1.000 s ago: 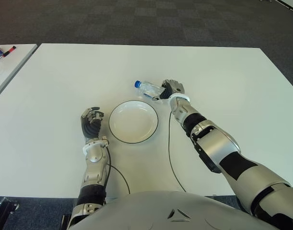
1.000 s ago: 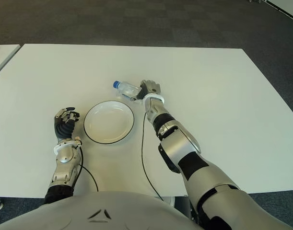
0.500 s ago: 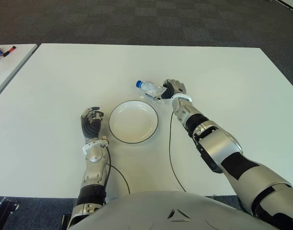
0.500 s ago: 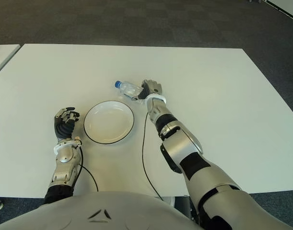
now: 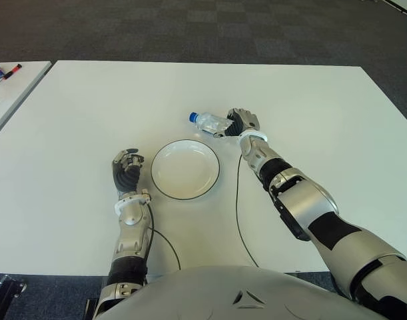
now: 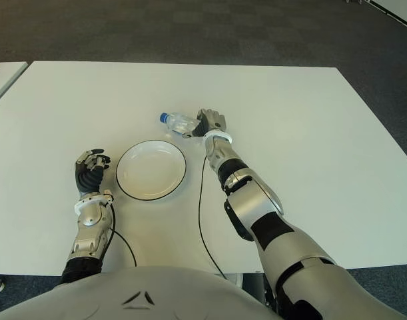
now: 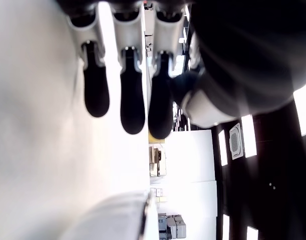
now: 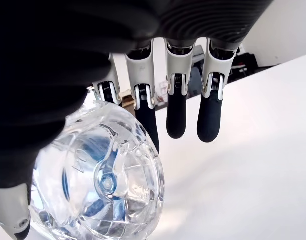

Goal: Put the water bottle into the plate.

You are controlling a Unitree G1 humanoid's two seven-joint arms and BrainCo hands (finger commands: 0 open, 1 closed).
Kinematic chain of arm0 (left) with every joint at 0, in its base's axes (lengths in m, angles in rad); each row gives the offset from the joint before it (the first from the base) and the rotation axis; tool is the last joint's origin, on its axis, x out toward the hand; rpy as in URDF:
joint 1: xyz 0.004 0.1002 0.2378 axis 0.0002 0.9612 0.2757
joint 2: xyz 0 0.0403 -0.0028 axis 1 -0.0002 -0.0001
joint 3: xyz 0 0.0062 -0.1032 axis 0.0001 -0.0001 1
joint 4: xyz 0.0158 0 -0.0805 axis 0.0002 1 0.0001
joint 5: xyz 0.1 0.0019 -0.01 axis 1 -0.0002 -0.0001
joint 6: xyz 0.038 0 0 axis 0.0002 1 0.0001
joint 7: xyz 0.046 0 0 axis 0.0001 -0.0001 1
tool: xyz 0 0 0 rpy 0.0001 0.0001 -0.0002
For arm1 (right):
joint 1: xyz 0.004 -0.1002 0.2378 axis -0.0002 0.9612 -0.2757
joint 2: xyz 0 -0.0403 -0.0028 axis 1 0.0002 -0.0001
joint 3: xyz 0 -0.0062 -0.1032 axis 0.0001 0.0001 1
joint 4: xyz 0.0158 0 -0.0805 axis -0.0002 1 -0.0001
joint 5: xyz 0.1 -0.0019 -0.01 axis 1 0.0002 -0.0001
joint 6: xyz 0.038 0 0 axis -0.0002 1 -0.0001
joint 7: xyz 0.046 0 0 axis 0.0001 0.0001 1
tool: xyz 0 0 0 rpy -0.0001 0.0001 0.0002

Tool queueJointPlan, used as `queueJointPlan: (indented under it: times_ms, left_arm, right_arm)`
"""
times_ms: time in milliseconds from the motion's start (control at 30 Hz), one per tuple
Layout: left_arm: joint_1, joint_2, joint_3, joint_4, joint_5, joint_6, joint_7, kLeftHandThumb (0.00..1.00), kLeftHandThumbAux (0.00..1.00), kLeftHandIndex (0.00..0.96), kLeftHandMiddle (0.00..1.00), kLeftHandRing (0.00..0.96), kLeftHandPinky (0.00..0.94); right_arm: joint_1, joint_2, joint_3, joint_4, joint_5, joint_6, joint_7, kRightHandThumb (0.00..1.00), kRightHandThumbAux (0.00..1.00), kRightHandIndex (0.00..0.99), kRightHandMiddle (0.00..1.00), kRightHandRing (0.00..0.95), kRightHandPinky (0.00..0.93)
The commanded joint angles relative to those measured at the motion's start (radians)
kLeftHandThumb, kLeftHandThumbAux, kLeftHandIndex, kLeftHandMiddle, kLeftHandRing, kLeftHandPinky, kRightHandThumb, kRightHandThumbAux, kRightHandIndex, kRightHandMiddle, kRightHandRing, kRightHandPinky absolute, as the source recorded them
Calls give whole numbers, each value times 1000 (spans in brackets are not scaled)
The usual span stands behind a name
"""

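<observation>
Nearest you, at about 9 o'clock from the plate [image 5: 185, 169], your left hand [image 5: 126, 170] shows beside the rim with its fingers [image 7: 128, 100] curled loosely and nothing in them; the left wrist view shows only the dark fingertips against the white tabletop [image 5: 70, 133], and you cannot tell from it whether the hand touches the surface. A thin black cable [image 5: 238, 213] runs across the tabletop on the 3 o'clock side of the plate, and a second one [image 5: 164, 243] curves near your left forearm. The plate itself is white with a dark rim and holds nothing. Past it, at roughly 1 o'clock from the plate and just beyond its rim, your right hand [image 5: 242, 123] reaches forward with its arm stretched across the tabletop. The water bottle [image 5: 210, 123] lies tilted on its side there, blue cap [image 5: 192, 117] pointing toward 10 o'clock, its base end at your right hand. In the right wrist view the clear, ribbed base of the bottle [image 8: 100, 182] sits against the palm side, with one finger close beside it and the other fingers [image 8: 176, 107] hanging extended past it, so you cannot tell whether the grasp has closed. The bottle is outside the plate, near its far edge. Far off at 10 o'clock, a second white table [image 5: 13, 90] carries a few small items [image 5: 4, 71].
</observation>
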Motion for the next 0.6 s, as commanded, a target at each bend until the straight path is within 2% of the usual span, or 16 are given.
queueJointPlan:
  times_ms: [33,600]
  left_arm:
    - [20,-30,-7,15,-3,35,6,694,722,427,554,531,494]
    - [23,-29,-7,12,-4,42,6,693,723,426,559,531,490]
  right_arm:
    - [8,-7,-13,3,14,-14,-13,367,649,401,438,444,464]
    - [14,-13,-20,-8,8,-44,-30,343,633,370,418,421,422]
